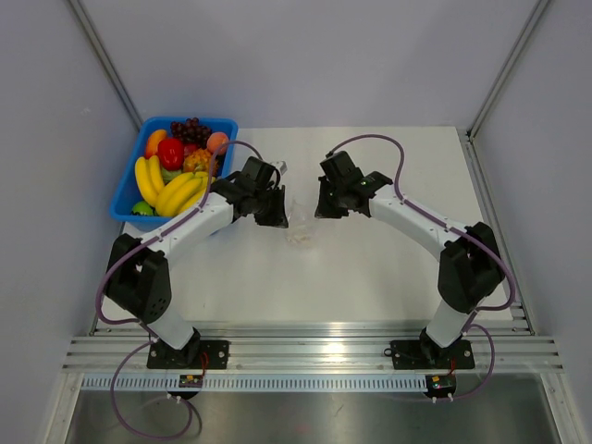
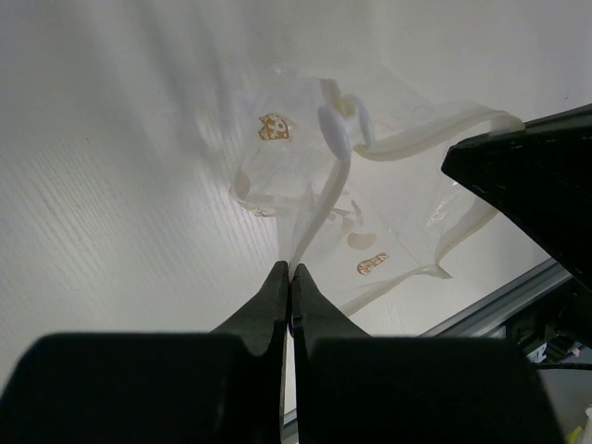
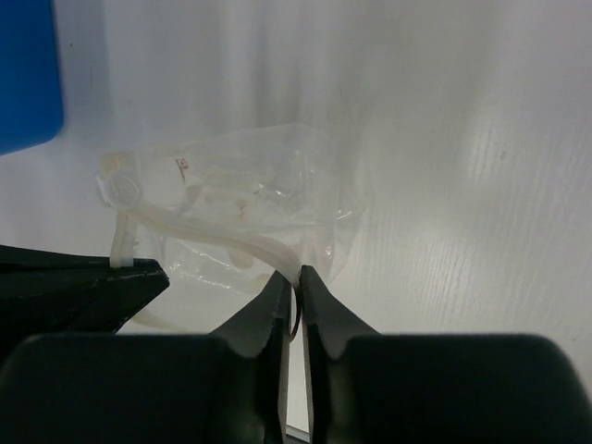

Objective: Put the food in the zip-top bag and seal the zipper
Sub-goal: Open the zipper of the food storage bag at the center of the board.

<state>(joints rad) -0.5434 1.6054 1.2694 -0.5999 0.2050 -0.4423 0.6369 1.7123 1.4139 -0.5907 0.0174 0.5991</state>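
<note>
The zip-top bag (image 1: 302,225) hangs see-through and crinkled between my two grippers over the middle of the table. My left gripper (image 1: 280,215) is shut on the bag's mouth edge, its jaws pinching the whitish zipper strip (image 2: 330,180). My right gripper (image 1: 321,209) is shut on the zipper strip (image 3: 222,236) at the other side. The bag shows in the left wrist view (image 2: 388,222) and the right wrist view (image 3: 268,185), with no fruit in it. The food, a small round peach (image 1: 217,141), lies in the blue bin (image 1: 125,190).
The blue bin at the back left also holds yellow bananas (image 1: 176,190), dark grapes (image 1: 190,128) and other fruit. Its corner shows in the right wrist view (image 3: 28,74). Metal frame posts stand at the table's back corners.
</note>
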